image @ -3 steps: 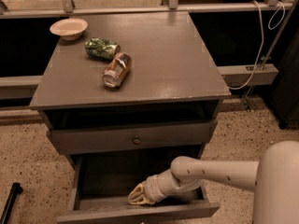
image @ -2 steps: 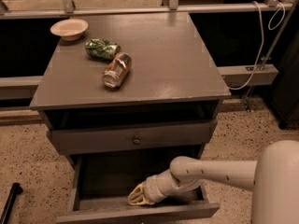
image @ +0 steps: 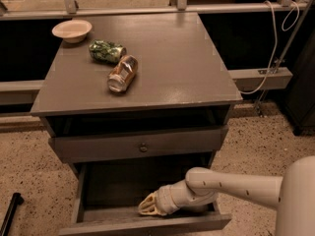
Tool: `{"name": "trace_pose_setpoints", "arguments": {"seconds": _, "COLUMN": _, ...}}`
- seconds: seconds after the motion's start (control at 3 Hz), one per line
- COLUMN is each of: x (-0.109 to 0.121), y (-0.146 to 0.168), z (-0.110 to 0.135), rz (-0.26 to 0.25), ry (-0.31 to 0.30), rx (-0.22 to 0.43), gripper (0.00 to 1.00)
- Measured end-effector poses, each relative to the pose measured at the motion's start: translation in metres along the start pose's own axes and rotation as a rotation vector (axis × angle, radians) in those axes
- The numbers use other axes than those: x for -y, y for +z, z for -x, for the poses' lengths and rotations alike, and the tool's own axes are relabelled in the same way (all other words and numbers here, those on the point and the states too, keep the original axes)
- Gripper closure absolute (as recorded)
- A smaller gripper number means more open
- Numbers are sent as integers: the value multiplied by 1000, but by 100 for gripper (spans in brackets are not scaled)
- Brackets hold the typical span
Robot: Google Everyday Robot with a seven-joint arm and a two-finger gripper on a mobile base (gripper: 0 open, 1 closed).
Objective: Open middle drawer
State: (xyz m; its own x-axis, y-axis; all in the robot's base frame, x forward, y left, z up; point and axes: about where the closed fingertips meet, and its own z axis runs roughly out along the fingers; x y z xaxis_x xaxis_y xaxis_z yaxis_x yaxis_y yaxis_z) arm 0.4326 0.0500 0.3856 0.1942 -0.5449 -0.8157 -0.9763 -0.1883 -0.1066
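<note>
The grey cabinet (image: 147,82) shows two drawers below its top. The upper drawer (image: 98,149) has a flat front with a small round knob (image: 143,147), and a dark gap lies above it. The middle drawer (image: 147,225), just below, stands pulled well out. I see its front only from the top edge, and its knob is hidden. My gripper (image: 147,205) is on a white arm (image: 231,186) that comes in from the lower right. It reaches down inside the open drawer, low near the front wall, left of centre.
On the cabinet top lie a tipped copper-coloured can (image: 123,73), a green can on its side and a cream bowl (image: 72,30). A white cable (image: 268,58) hangs at the right. A black rod (image: 11,213) rests on the speckled floor at the lower left.
</note>
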Motion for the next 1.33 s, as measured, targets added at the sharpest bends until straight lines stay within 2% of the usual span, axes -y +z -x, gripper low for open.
{"name": "trace_pose_setpoints", "arguments": {"seconds": 0.33, "x": 4, "y": -22, "z": -13, "rz": -91, "ry": 33, "rx": 10, "gripper": 100}}
{"name": "trace_pose_setpoints", "arguments": {"seconds": 0.67, "x": 17, "y": -46, "z": -19, "rz": -186, "ry": 39, "rx": 12, "gripper": 100}}
{"name": "trace_pose_setpoints", "arguments": {"seconds": 1.0, "x": 33, "y": -58, "z": -19, "rz": -238, "ry": 27, "rx": 25, "gripper": 100}}
{"name": "trace_pose_setpoints", "arguments": {"seconds": 1.33, "x": 41, "y": -75, "z": -7, "rz": -263, "ry": -1, "rx": 39, "gripper": 81}}
